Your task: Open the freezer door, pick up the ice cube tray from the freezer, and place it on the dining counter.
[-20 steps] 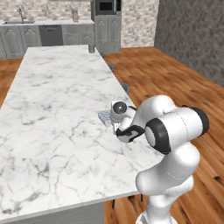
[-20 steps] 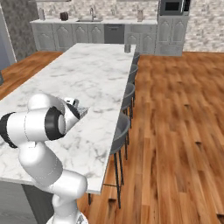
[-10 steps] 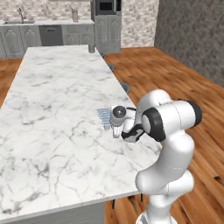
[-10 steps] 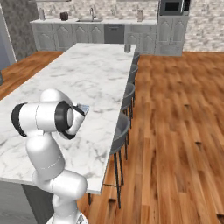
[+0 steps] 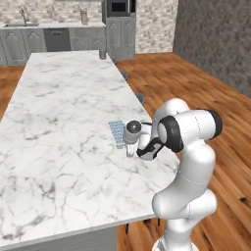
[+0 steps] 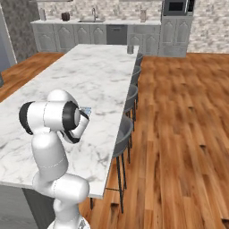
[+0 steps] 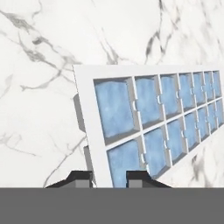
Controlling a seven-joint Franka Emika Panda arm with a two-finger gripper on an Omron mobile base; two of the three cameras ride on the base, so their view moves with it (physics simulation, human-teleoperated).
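The ice cube tray [image 7: 148, 122] is white with two rows of pale blue cells, and it sits low over the white marble dining counter [image 7: 43, 65]. My gripper [image 7: 109, 177] is shut on the tray's near end, one fingertip on each side of its rim. From the left base, the tray [image 5: 116, 130] shows near the counter's [image 5: 63, 108] right edge, just left of my gripper [image 5: 128, 146]. From the right base, a corner of the tray [image 6: 86, 110] peeks out past my forearm. Whether the tray touches the marble I cannot tell. The freezer and its door are out of view.
Grey stools [image 6: 123, 134] line the counter's right side below the tray. A small dark cup [image 5: 102, 55] stands at the counter's far end. Wall counters with a sink [image 5: 29, 24] run along the back. Wooden floor [image 6: 179, 134] lies open to the right.
My elbow and forearm have swung up and in over the counter's edge. The hand has sunk slightly with the tray, which stays at about the same spot.
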